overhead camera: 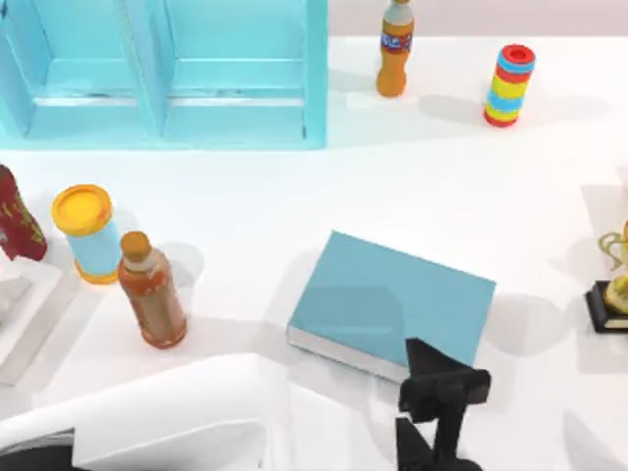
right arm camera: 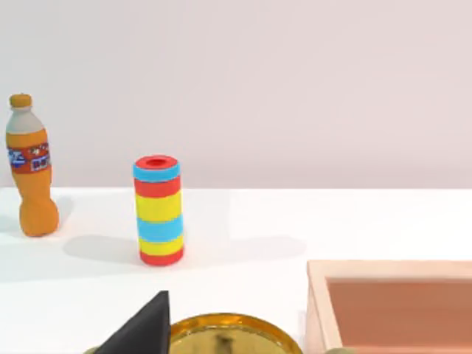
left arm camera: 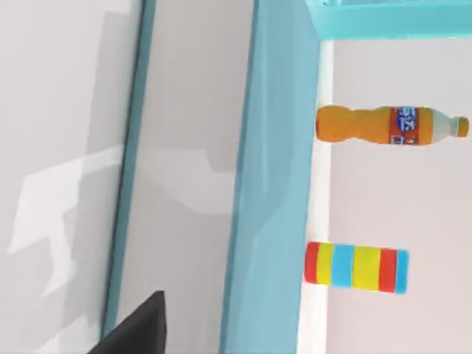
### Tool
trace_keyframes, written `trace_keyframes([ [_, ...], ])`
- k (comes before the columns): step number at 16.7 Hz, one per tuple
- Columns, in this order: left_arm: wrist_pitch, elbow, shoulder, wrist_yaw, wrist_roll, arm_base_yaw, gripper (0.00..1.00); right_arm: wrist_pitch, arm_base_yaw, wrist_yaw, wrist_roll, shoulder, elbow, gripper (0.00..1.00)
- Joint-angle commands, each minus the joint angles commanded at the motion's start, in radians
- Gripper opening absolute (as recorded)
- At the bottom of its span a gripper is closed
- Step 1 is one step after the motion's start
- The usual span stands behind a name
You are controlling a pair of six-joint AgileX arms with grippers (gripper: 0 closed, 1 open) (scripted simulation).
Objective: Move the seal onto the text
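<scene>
White table, pale wall behind; teal book flat; left claw over its near edge, grip state unclear.

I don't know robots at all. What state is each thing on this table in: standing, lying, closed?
Book: closed, lying flat.
Orange soda bottle: standing, capped.
Striped can: standing.
Brown bottle: standing, orange cap on.
Blue can: standing, yellow lid on.
Dark red bottle: standing.
Left gripper: at the book's near edge.
Right gripper: beside the gold trophy.
</scene>
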Motion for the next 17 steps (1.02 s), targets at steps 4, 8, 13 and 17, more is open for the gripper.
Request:
trace_keyframes([
  [4, -0.263, 0.052, 0.0, -0.001, -0.239, -0.07, 1.0, 0.0, 0.0, 0.0, 0.0, 0.0, 0.0, 1.0],
  [8, -0.37, 0.07, 0.003, 0.001, -0.339, -0.109, 1.0, 0.0, 0.0, 0.0, 0.0, 0.0, 0.0, 1.0],
  [13, -0.37, 0.069, 0.002, 0.001, -0.338, -0.104, 1.0, 0.0, 0.0, 0.0, 0.0, 0.0, 0.0, 1.0],
  [17, -0.305, 0.062, -0.081, 0.022, -0.242, -0.052, 1.0, 0.0, 0.0, 0.0, 0.0, 0.0, 0.0, 1.0],
])
